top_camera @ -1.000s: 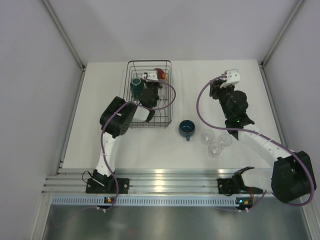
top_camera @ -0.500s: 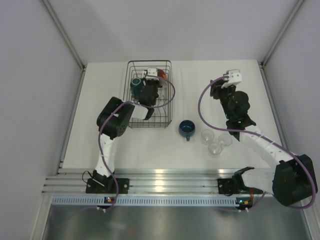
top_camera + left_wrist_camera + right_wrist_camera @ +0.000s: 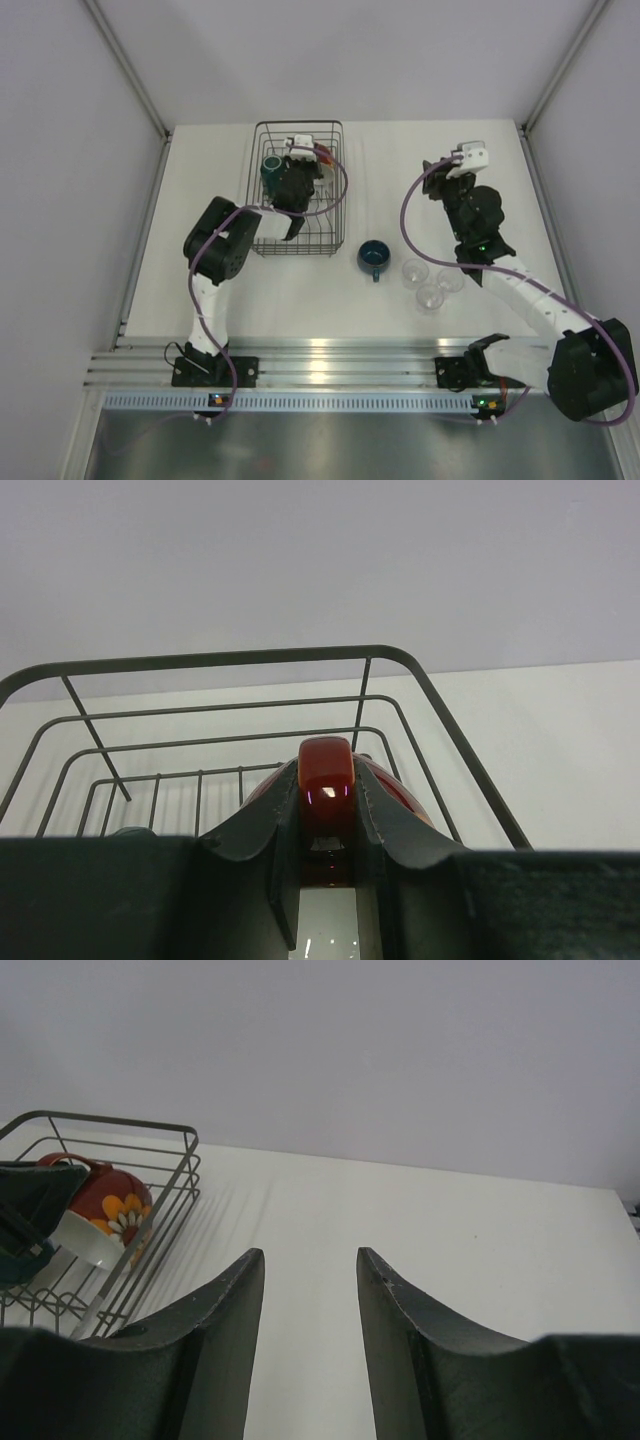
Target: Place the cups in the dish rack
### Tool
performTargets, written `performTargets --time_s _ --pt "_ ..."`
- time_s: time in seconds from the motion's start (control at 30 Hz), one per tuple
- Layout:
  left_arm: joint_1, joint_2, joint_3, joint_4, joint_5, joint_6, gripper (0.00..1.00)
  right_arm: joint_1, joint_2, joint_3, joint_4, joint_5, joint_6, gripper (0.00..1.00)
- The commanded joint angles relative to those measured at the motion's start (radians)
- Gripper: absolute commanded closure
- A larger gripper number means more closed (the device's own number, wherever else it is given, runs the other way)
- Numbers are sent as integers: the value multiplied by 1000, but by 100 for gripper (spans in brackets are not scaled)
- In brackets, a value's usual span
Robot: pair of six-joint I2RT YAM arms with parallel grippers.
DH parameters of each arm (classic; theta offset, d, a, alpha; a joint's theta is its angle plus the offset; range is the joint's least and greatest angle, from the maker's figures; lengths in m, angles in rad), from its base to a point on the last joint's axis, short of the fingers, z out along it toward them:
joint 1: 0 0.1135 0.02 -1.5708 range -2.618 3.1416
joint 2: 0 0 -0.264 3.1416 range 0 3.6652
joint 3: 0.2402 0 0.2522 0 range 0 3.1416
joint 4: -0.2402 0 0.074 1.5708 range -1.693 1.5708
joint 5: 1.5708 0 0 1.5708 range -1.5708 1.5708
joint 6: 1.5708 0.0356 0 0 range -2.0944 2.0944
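Note:
The dish rack [image 3: 300, 124] stands at the back centre of the table. My left gripper [image 3: 305, 158] is inside it, shut on the handle of the big red cup [image 3: 322, 150]. In the left wrist view the red handle [image 3: 326, 770] sits pinched between my fingers, with the rack's rim [image 3: 250, 658] beyond. The teal mug [image 3: 271, 168] stands in the rack's left part. The dark-blue cup [image 3: 373, 256] and three clear glasses [image 3: 430, 285] stand on the table right of the rack. My right gripper [image 3: 430, 174] is open and empty; its view shows the red cup [image 3: 105, 1210] in the rack [image 3: 150, 1125].
White table with grey walls on both sides and behind. An aluminium rail [image 3: 330, 355] runs along the near edge by the arm bases. The right arm's purple cable [image 3: 405, 215] loops above the glasses.
My left gripper has turned the red cup a little, nearly in place. My right gripper has drifted slightly to the right.

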Motion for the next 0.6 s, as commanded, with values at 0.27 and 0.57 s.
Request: performTargets --time_s 0.27,0.57 --pt "-12 31 -37 5 5 -51 100 -19 -33 -13 9 -8 32 57" --pt "-11 93 115 -69 2 -103 100 -21 26 -1 21 6 25 57"
